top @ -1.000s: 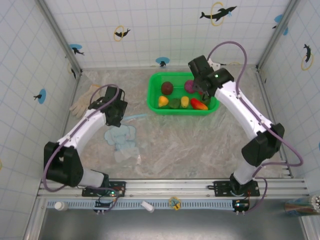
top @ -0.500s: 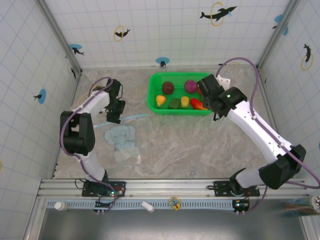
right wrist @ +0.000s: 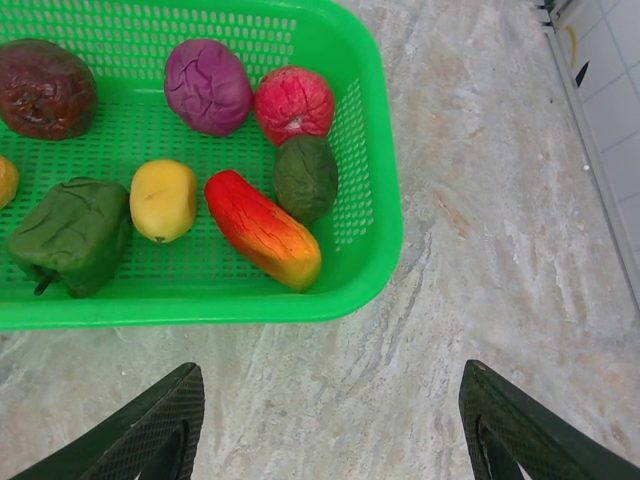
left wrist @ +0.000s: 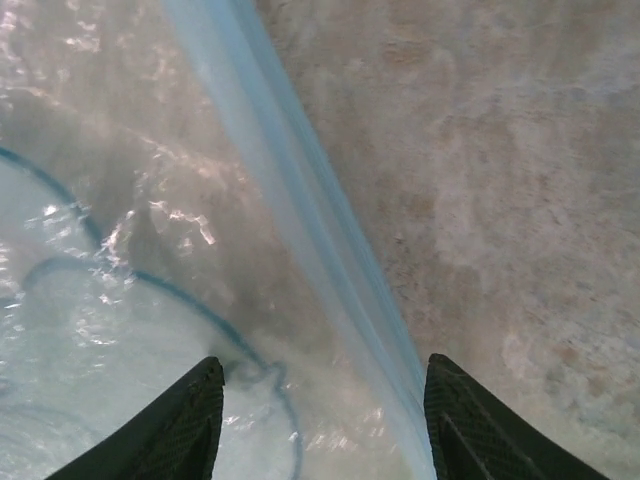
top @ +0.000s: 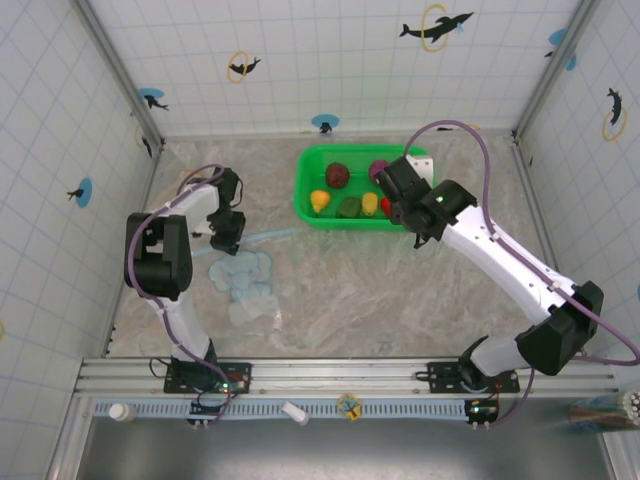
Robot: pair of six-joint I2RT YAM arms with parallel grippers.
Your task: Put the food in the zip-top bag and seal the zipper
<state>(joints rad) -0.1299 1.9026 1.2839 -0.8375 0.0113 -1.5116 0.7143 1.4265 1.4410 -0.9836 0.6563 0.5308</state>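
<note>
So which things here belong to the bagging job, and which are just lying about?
Job: toy food; zip-top bag; its blue zipper.
Lying about: green basket, which merely holds the food; small white bottle at the near edge.

No legible text or signs

1 overhead, 2 close wrist views

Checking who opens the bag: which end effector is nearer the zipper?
Left. The left end effector is right over the pale-blue zipper; the right end effector hovers beside the green basket.
</note>
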